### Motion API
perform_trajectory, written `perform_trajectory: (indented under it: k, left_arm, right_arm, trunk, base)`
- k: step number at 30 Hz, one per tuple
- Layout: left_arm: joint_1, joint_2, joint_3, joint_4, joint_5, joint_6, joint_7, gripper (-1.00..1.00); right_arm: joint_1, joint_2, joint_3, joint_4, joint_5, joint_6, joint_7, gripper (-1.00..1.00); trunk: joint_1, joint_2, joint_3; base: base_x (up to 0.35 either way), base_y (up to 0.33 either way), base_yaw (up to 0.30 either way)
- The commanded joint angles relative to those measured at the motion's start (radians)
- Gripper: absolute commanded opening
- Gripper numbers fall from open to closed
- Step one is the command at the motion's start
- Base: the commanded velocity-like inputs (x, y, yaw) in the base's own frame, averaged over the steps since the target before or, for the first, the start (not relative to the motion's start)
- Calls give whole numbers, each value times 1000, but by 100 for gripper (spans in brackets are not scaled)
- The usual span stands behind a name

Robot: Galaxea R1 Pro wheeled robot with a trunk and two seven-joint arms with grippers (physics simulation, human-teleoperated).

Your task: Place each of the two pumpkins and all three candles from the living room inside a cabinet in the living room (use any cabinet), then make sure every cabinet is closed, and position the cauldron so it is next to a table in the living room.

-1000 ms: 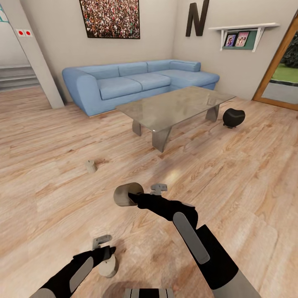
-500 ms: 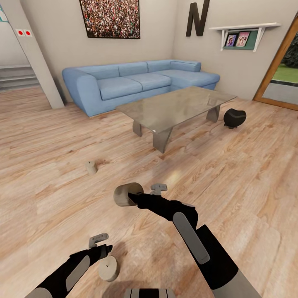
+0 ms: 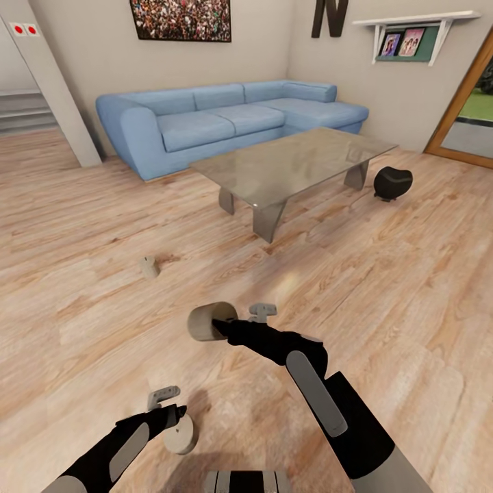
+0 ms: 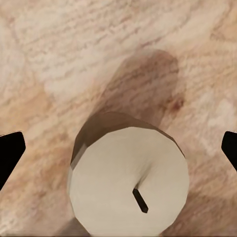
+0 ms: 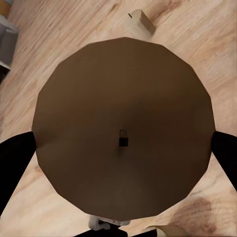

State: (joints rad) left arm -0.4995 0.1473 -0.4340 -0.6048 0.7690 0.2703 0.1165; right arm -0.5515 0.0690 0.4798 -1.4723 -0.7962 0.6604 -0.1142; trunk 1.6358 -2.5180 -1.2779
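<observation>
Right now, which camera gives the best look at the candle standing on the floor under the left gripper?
The left wrist view: the candle sits large there, its pale top and dark wick plain, between the fingers. The head view shows that candle small, partly behind the left gripper. In the right wrist view, a pale sliver at the edge might be it; I cannot tell.

We cannot see past the held candle (image 5: pixel 123 133) in the right wrist view; it hides most of the floor, and the dark fingers (image 5: pixel 15 163) are cut by both edges. The left wrist's candle (image 4: pixel 129 182) runs off the frame. In the head view, the poster (image 3: pixel 181 19), the letter N (image 3: pixel 330 17) and the doorway (image 3: pixel 469 109) are cropped.
</observation>
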Motion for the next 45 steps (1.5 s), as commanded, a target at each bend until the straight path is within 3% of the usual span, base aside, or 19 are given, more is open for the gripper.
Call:
perform_trajectory:
  k: [1, 4, 10, 18, 24, 29, 32, 45]
  left_arm:
    - [-1, 2, -8, -3, 9, 2, 10, 100]
    - [-1, 1, -8, -3, 4, 2, 10, 100]
    - [-1, 0, -9, -3, 1, 3, 11, 100]
    - [-1, -12, -18, -3, 1, 3, 10, 100]
    - [-1, -34, -35, -3, 0, 1, 9, 100]
    - [-1, -37, -56, -3, -1, 1, 11, 100]
    - [-1, -37, -58, -3, -2, 0, 12, 100]
    - [-1, -37, -58, -3, -4, -3, 12, 100]
  right_arm:
    - [-1, 0, 0, -2, -14, 2, -10, -100]
    - [-1, -2, 0, -2, -50, 2, -11, -100]
    - [-1, -43, 1, -7, -92, 1, -9, -100]
    - [-1, -49, 2, -11, -95, 1, -8, -100]
    - [-1, -49, 2, -10, -95, 2, -8, -100]
    - [-1, -49, 1, -9, -95, 1, -8, -100]
    - [-1, -49, 1, -9, -95, 1, -8, -100]
    - [-1, -49, 1, -9, -95, 1, -8, -100]
  trunk:
    - [0, -1, -5]
    - [2, -1, -16]
    - [4, -3, -40]
    - [8, -5, -71]
    - [8, -5, -71]
    - [8, -5, -71]
    - [9, -5, -82]
    - [10, -6, -90]
  base:
    - [0, 0, 0]
    - [0, 0, 0]
    - [0, 0, 0]
    - [0, 0, 0]
    - [0, 0, 0]
    - [0, 0, 0]
    - [0, 0, 0]
    - [0, 0, 0]
